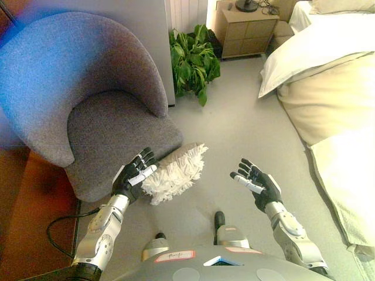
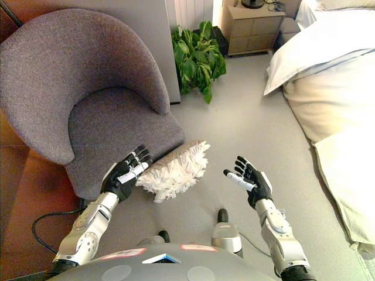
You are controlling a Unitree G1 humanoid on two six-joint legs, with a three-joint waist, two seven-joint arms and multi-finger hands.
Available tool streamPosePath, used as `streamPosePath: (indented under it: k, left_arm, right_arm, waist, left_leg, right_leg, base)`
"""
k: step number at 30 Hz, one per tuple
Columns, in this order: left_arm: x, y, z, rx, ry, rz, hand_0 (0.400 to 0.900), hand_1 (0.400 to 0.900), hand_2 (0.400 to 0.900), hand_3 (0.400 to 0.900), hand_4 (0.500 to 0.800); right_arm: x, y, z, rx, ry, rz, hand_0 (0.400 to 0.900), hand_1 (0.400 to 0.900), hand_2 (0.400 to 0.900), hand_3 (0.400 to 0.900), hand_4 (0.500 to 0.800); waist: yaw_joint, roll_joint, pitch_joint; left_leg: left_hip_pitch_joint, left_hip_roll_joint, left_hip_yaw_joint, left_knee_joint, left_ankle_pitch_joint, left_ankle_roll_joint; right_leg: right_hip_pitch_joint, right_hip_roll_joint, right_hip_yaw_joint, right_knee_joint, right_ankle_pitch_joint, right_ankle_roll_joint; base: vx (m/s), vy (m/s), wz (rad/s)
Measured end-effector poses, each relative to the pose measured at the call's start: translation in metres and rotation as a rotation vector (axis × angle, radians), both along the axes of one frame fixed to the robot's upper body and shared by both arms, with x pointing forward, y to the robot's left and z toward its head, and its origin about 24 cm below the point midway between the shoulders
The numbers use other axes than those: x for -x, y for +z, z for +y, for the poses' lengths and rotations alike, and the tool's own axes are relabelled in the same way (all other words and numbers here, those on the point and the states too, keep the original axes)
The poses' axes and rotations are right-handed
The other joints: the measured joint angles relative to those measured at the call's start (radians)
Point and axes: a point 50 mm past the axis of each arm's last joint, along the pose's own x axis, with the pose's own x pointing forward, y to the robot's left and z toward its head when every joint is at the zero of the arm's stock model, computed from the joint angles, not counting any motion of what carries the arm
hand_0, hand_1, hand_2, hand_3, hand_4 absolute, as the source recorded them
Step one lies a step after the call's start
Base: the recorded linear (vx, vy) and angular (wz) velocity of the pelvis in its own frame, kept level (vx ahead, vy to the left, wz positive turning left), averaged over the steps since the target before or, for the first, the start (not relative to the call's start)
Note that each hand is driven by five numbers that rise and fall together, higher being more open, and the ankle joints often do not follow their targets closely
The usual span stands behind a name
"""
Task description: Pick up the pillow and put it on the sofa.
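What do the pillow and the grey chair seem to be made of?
The pillow looks like soft white shaggy or ruffled fabric, judging by its fringed, fluffy surface. The chair seems upholstered in matte grey woven or felt-like cloth: it has a fine speckled texture and no shine.

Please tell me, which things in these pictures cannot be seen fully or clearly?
- Pillow: near end hidden behind the left hand, both views.
- Bed: cut off by the right edge.
- Items on the nightstand: too small, cut by the top edge.
- Right hand: fully visible, open.
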Motion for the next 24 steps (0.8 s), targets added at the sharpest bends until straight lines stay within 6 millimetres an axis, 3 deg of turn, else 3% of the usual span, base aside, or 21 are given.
streamPosePath:
  k: [20,24]
  left_arm:
    - [0.0025,-0.0013,0.0005,0.0,0.004,0.008,0.9,0.9,0.9,0.9,0.8]
    - [0.002,-0.0011,0.001,0.012,0.021,0.009,0.9,0.9,0.9,0.9,0.8]
  right_arm:
    - [0.0005,0.001,-0.0042,0.019,0.022,0.005,0.9,0.9,0.9,0.9,0.8]
    - [-0.0004,0.0026,-0.0078,0.033,0.04,0.004,0.9,0.9,0.9,0.9,0.8]
  waist:
    - [0.002,0.002,-0.001]
    - [0.011,-0.008,0.015]
  left_leg:
    - [-0.014,0.014,-0.003,0.009,0.001,0.002]
    - [-0.05,0.026,-0.01,0.086,-0.015,0.028]
  right_leg:
    - [-0.009,0.008,0.0,0.0,0.0,0.0]
    - [-0.019,0.02,0.023,-0.002,-0.002,-0.006]
  base:
    - [0.01,-0.056,0.0]
    - [0.04,-0.102,-0.12]
